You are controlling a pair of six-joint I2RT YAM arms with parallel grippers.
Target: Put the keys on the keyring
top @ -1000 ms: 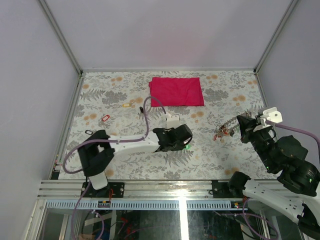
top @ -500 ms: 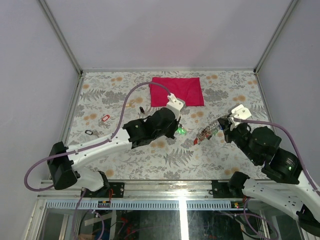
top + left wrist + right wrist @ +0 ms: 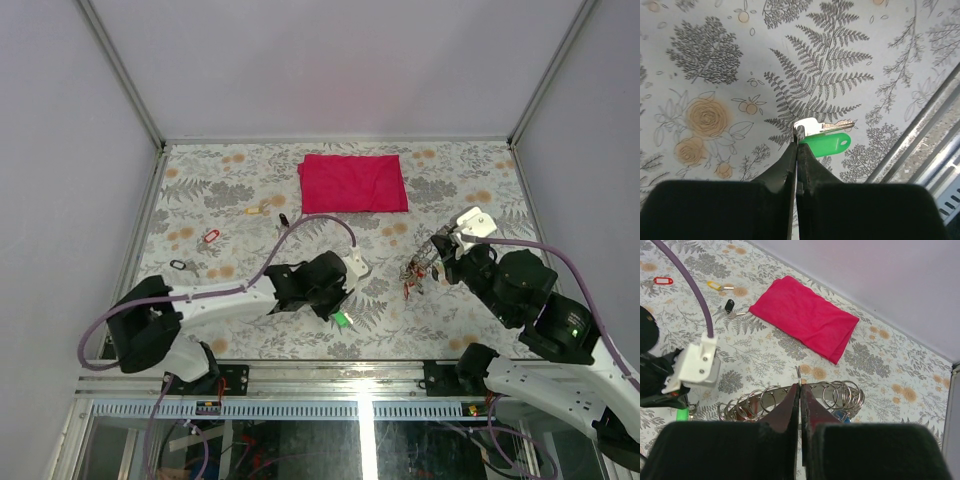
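My left gripper (image 3: 338, 312) is shut on the silver key with the green tag (image 3: 826, 143), pinching its head at the fingertips (image 3: 797, 134), low over the table near the front edge. The green tag also shows in the top view (image 3: 343, 319). My right gripper (image 3: 799, 388) is shut on the keyring (image 3: 840, 390), a grey band carrying several small wire rings, held above the table right of centre (image 3: 422, 266). A blue tag (image 3: 840, 415) hangs from it. A red-tagged key (image 3: 210, 236), a yellow one (image 3: 252, 210) and a black one (image 3: 283, 219) lie at the left.
A red folded cloth (image 3: 353, 182) lies at the back centre and also shows in the right wrist view (image 3: 805, 316). Another dark key (image 3: 177, 265) lies near the left wall. The metal front rail (image 3: 935, 130) is close to my left gripper.
My left arm has swung back from the table's middle toward the front edge, carrying the green key. My right gripper has shifted the keyring slightly left and toward the front.
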